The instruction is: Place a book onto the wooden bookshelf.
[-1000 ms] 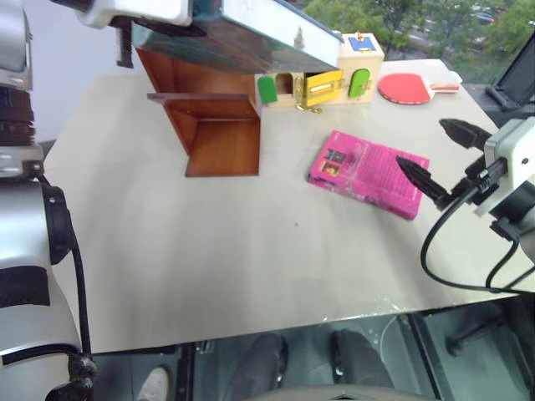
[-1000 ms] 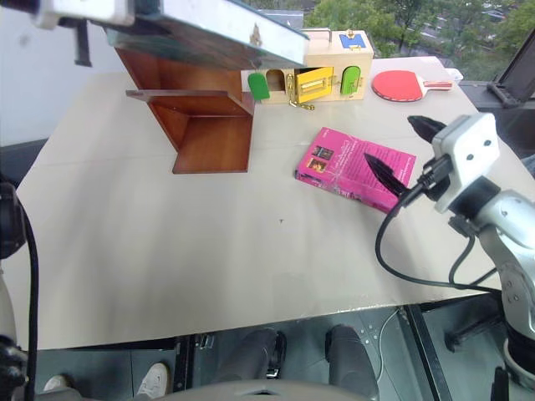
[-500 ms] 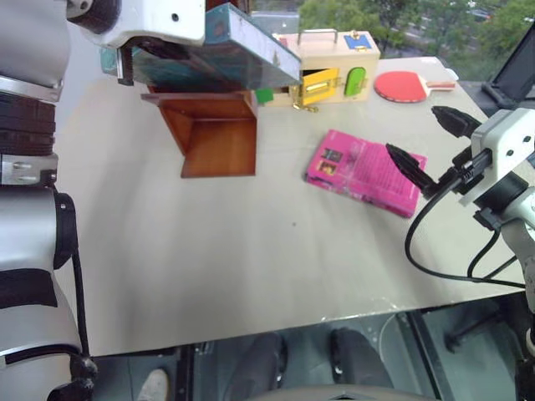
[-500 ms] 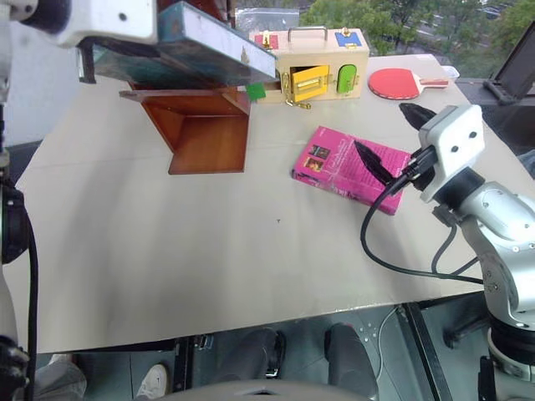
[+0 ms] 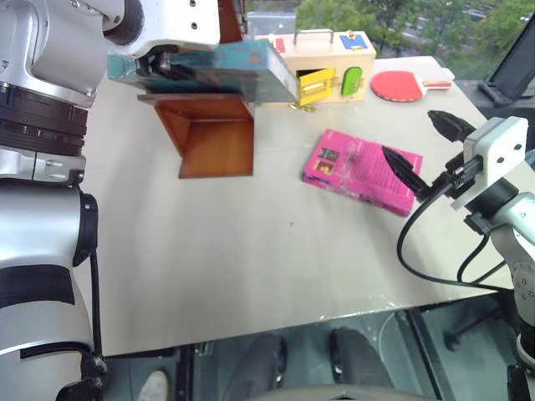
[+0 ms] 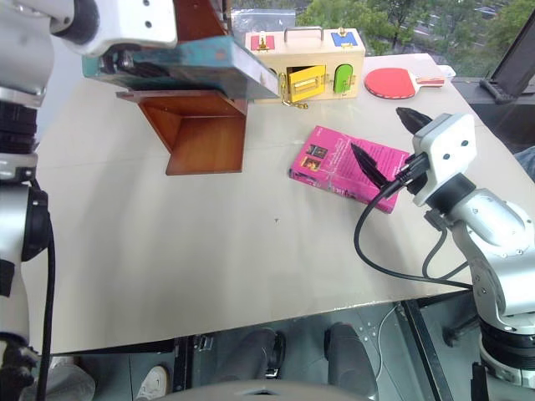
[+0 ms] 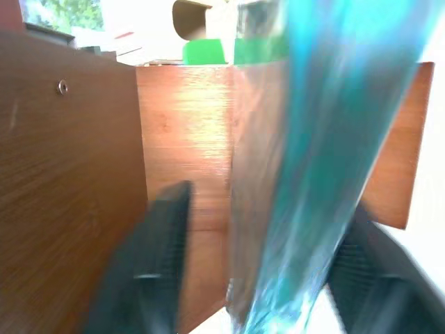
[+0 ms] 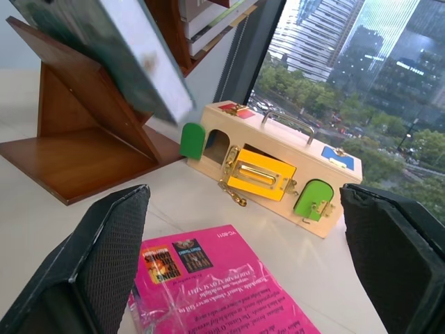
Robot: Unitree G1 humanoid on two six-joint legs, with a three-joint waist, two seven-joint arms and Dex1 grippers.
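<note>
The pale table (image 5: 251,251) carries everything. Largest on it is the wooden bookshelf (image 5: 213,138), a reddish-brown open unit at the far left of the tabletop, its horizontal shelf board jutting forward over a bare base. Some white and grey books can be seen inside its upper compartment.

The book (image 5: 226,67), broad, thin and teal, lies nearly flat across the top of the bookshelf's shelf board, its far end overhanging toward the latch box. The left gripper (image 5: 163,67) is at the book's near-left end, right above the bookshelf. In the left wrist view its dark fingers (image 7: 149,271) stand spread on either side of the book, with a gap between each pad and the cover, so they are not pinching it; whether the book's weight already rests on the board cannot be told.

The latch box (image 5: 322,63), pale wood with a handle, stands just beyond the bookshelf's right side; its yellow door hangs ajar, and nothing can be made out within.

The pink book (image 5: 361,171) lies flat, well to the right of the bookshelf. The right gripper (image 5: 422,149) hovers over its right edge, fingers wide apart and empty.

A red paddle (image 5: 410,83) lies furthest right of the bookshelf, past the latch box.
</note>
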